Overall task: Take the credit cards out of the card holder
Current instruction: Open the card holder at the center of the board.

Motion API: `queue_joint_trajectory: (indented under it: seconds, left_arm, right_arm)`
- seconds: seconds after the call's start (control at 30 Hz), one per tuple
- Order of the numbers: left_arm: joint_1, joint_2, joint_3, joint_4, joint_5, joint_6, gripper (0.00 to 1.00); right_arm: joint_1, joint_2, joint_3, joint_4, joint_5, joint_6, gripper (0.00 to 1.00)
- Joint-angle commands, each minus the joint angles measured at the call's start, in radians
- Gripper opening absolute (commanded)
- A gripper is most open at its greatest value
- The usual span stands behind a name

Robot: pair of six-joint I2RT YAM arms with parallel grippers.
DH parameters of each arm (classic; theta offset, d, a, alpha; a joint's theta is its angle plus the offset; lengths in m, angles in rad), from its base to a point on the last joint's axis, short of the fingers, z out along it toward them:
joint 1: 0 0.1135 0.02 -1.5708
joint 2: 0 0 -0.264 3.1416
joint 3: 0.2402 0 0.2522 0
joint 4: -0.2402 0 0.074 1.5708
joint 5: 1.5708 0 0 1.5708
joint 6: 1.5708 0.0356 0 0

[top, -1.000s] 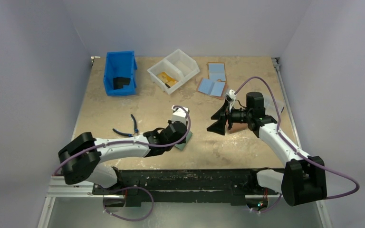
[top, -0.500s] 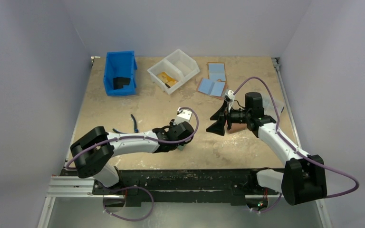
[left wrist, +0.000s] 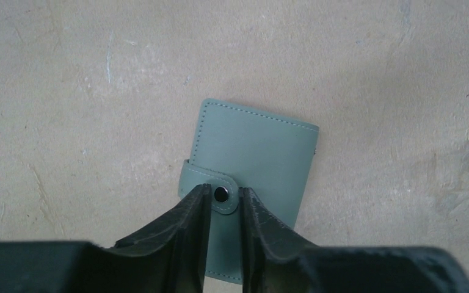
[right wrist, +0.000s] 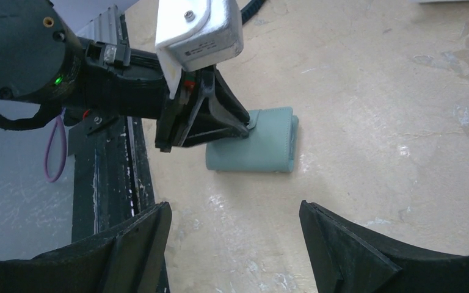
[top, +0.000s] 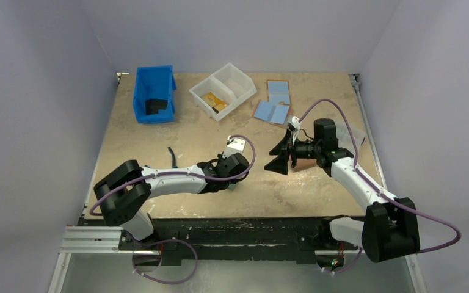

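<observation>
Both arms' fingers, we see, stand apart: left fingers (left wrist: 177, 229) narrowly, astride the snap (left wrist: 221, 194) on the card holder (left wrist: 262, 152); right fingers (right wrist: 135, 244) wide.

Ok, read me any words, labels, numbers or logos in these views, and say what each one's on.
No text is readable in any view.
White camera housing above the left pincer: faint marks, too blurred to read.
Card holder: plain teal with a metal snap, no lettering.
Tan-orange items in the white bin: too small to read.
</observation>
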Motion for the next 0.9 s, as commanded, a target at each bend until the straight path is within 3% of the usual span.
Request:
queue_joint_trajectory:
  seconds: [0.0,0.1,0.4,0.57,0.7,0.87]
  left_arm:
    - [0.038,0.006,-0.034,0.04,-0.006,0.002,0.13]
    - [0.054,-0.007,-0.061,0.071,0.009,0.007,0.0]
    - [0.072,-0.146,-0.143,0.157,0.069,0.011,0.0]
    - [0.073,-0.181,-0.182,0.234,0.116,0.004,0.0]
    - [0.073,-0.194,-0.207,0.277,0.138,0.001,0.0]
    - [0.073,-0.215,-0.224,0.329,0.158,0.003,0.0]
  right_arm:
    - [0.011,-0.003,0.002,0.001,0.0,-0.019,0.86]
    - [0.016,-0.001,0.002,-0.005,0.005,-0.026,0.86]
    - [0.107,0.026,0.014,-0.031,0.12,-0.088,0.85]
    - [0.159,0.21,0.152,-0.04,0.216,-0.032,0.85]
    - [0.212,0.469,0.385,-0.22,0.223,-0.009,0.84]
    - [0.253,0.582,0.398,-0.158,0.231,0.098,0.85]
